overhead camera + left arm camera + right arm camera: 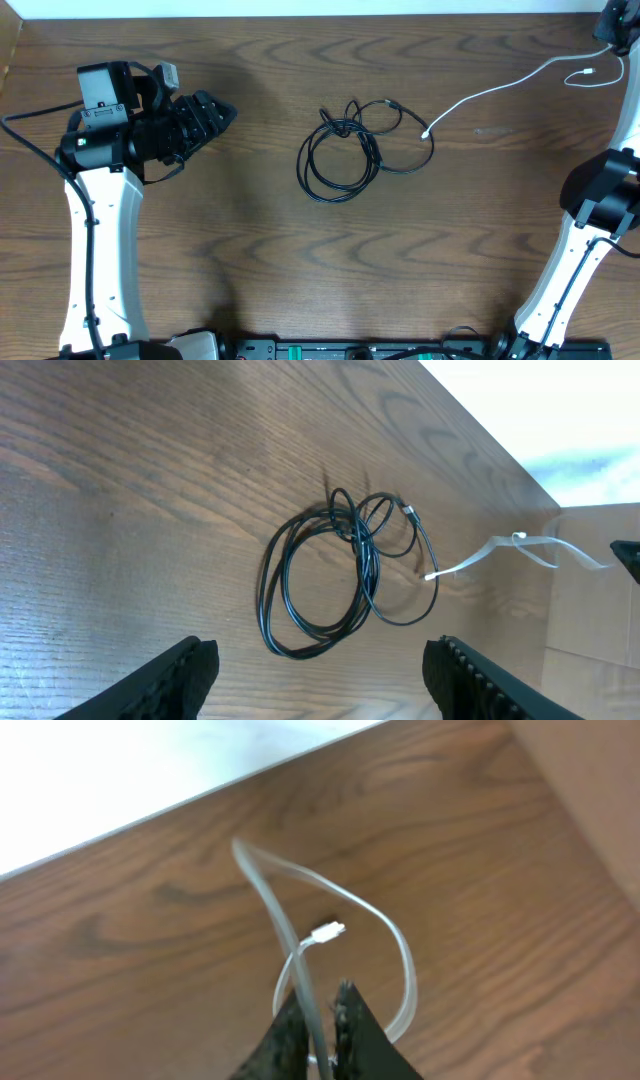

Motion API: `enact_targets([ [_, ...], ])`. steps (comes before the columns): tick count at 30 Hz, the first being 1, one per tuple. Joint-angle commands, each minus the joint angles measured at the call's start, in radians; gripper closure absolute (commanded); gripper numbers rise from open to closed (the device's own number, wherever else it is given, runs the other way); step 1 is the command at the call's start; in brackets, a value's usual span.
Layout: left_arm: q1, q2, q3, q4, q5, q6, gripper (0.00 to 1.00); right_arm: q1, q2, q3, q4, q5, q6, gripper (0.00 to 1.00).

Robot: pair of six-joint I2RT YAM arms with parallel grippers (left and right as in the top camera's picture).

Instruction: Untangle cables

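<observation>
From where I stand, the left pincer has its fingers spread wide with nothing between them. The black cable lies straight ahead of it, well apart, with a broad stretch of bare table in between and more open wood on either side of it.

The right pincer is at the far corner, its fingers drawn almost together on the white cable, which runs down between them. Just ahead of those fingers the cable makes a loop, and the white plug end rests on the wood inside it. From there the cable trails back across the table to the black coil, and its other end meets the coil's outer loop on the side nearest the right pincer.

Room is tight around that pincer. The table's far edge passes close in front of it, and a pale tan panel stands near it at the corner.

From above, the right pincer is cut off by the frame corner and only a dark scrap shows. Close to its fingers the white cable is blurred. The black cable crosses itself several times at the top of the coil. I cannot tell which strand lies over which there, nor whether the white end sits on or under the black loop.
</observation>
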Motion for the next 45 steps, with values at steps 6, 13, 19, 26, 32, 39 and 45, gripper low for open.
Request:
enact_targets([
  [6,0.002,0.0,0.008,-0.008,-0.012,0.024,0.29,-0.002,0.011,0.005,-0.087,-0.001,0.084,0.01],
  [13,0.002,0.0,0.008,-0.008,-0.012,0.024,0.29,0.056,0.0,0.005,-0.209,-0.39,0.019,0.01],
  [19,0.002,0.0,0.008,-0.01,-0.012,0.024,0.29,0.183,0.009,-0.002,-0.32,-0.512,-0.003,0.08],
  [26,0.002,0.0,0.008,-0.01,-0.012,0.024,0.29,0.336,0.009,-0.13,-0.301,-0.443,0.087,0.32],
  [32,0.002,0.0,0.008,-0.01,-0.012,0.024,0.29,0.428,0.009,-0.322,-0.154,-0.437,0.145,0.44],
  [39,0.002,0.0,0.008,-0.011,-0.012,0.024,0.29,0.486,0.009,-0.466,0.001,-0.392,0.204,0.64],
  [45,0.002,0.0,0.008,-0.011,-0.012,0.024,0.29,0.474,-0.003,-0.464,0.012,-0.355,0.231,0.99],
])
